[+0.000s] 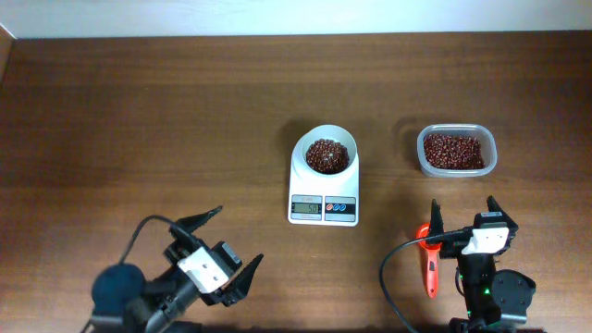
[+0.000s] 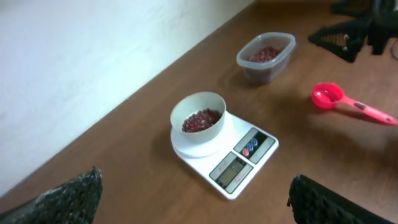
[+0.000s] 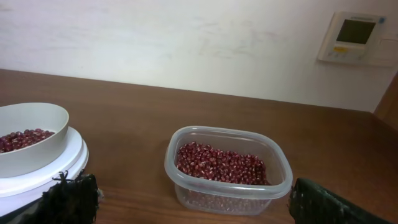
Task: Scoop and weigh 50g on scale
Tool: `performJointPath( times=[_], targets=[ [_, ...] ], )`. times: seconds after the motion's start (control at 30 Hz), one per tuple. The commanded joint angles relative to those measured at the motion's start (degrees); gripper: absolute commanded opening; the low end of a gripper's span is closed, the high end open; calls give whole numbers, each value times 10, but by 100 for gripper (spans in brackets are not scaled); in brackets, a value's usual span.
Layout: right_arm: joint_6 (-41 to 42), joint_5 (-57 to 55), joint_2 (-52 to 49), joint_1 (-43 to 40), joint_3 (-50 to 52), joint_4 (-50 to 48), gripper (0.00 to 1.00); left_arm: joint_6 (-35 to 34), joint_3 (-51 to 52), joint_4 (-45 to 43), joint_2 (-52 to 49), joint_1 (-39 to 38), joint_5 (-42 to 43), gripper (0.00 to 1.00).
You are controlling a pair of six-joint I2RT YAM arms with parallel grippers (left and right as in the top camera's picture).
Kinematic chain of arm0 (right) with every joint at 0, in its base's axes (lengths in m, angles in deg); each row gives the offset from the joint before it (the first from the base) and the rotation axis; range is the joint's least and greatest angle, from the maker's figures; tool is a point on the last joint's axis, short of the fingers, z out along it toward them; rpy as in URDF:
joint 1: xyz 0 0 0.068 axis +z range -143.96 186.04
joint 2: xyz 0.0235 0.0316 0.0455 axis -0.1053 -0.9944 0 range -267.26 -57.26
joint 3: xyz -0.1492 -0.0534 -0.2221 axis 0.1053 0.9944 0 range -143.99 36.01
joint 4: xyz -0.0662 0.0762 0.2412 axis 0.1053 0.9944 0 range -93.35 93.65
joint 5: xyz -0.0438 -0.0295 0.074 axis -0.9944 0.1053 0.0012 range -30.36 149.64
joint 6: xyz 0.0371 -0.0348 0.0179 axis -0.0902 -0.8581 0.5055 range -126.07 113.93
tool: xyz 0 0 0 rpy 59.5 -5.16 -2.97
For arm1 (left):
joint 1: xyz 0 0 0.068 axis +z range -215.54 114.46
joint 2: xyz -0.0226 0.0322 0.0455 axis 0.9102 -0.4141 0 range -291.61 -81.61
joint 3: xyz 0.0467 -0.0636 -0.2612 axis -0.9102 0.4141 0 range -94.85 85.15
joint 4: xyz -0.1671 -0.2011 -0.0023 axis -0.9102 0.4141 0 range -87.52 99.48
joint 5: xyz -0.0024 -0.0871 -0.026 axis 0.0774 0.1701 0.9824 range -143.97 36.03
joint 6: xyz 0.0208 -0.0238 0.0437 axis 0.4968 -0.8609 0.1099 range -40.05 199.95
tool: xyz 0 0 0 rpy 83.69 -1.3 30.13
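Confirm the left pincer (image 1: 238,234) and right pincer (image 1: 462,205) are open and empty. The scoop (image 1: 430,264) lies beside the right pincer, probably not needed now: beans (image 1: 326,155) sit on the scale (image 1: 323,190) ahead-left.

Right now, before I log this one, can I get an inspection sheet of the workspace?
Surface: brown wood table.
Job's things: scale mid-table, beans in its bowl, display reading about 50; tub holding more beans to its right; scoop flat on the table, unheld.
Clutter: nothing seen.
Grippers: left gripper open, empty; right gripper open, empty, beside the scoop.
Cables: a black cable loops beside each arm.
Surroundings: white wall; wall panel.
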Motion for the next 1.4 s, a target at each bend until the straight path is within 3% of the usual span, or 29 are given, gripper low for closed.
performJointPath(
  times=[0.0,0.2,0.3,0.43,0.73,1.1,1.37],
  targets=[
    [3,-5,6,-4,4,3,99,-92,86,-45,63,27,0,99],
    [3,-5,6,-4,4,3,99,-127,170,-127,118,39,-91,99],
    [3,-5,6,-4,4,3,99,-174,188,-133,144,39,-150,99],
    [3,-5,6,-4,4,3,99,-178,218,-156,167,39,-188,99],
    [3,-5,6,-4,4,3,99,-178,314,-298,167,26,-201,99],
    [3,-5,6,-4,4,3,99,-191,373,-362,168,26,-265,99],
    [3,-5,6,-4,4,3,99,-207,375,-357,168,26,-316,99]
  ],
)
